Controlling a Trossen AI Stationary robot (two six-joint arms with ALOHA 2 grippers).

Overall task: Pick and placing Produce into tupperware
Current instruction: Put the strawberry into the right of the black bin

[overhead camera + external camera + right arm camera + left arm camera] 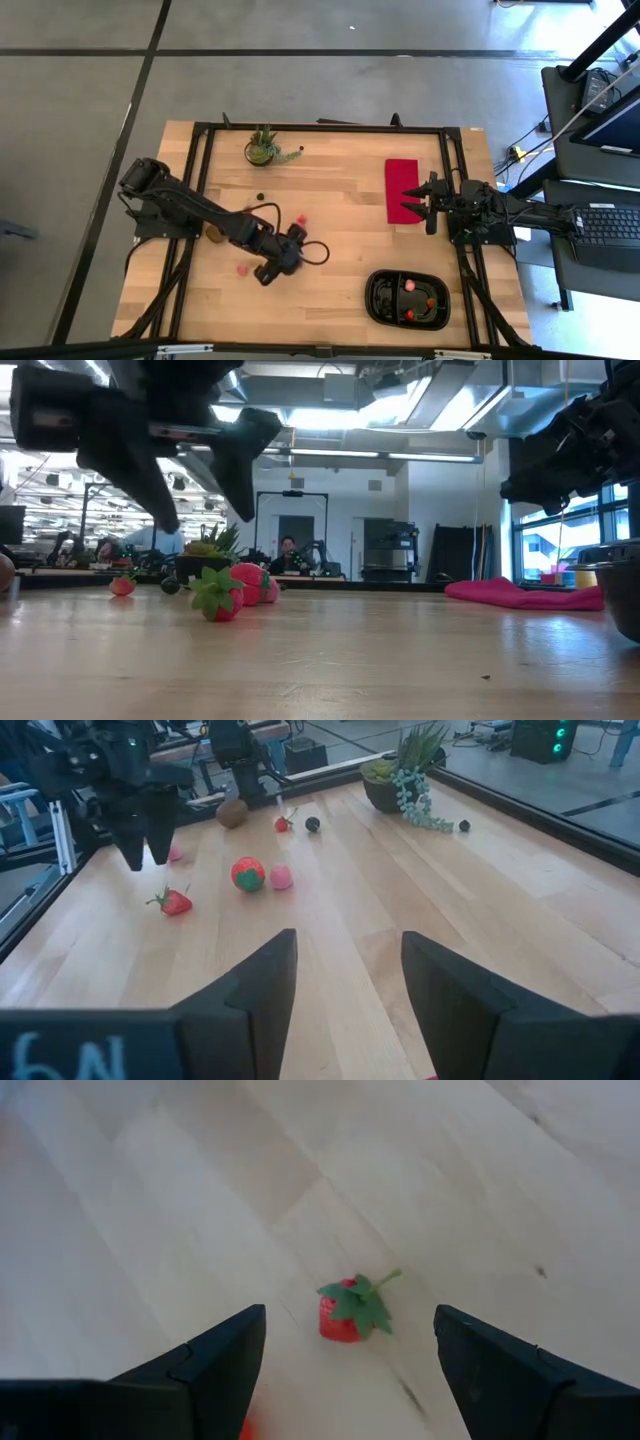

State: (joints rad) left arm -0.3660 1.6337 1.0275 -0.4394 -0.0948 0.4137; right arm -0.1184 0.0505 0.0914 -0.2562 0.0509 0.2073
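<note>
Red strawberry (343, 1318) (leafy green top, tiny stem) lies on its side.

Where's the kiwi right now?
In the high view the brown kiwi lies on the table's left side, right beside the left arm. The right wrist view shows it near the far edge.

the left arm is reaching out low across the table's middle, its left gripper (262, 276) pointing down with fingers spread wide and empty. the right arm is waiting at the right edge, right gripper (418, 203) half parted, holding nothing.
</note>
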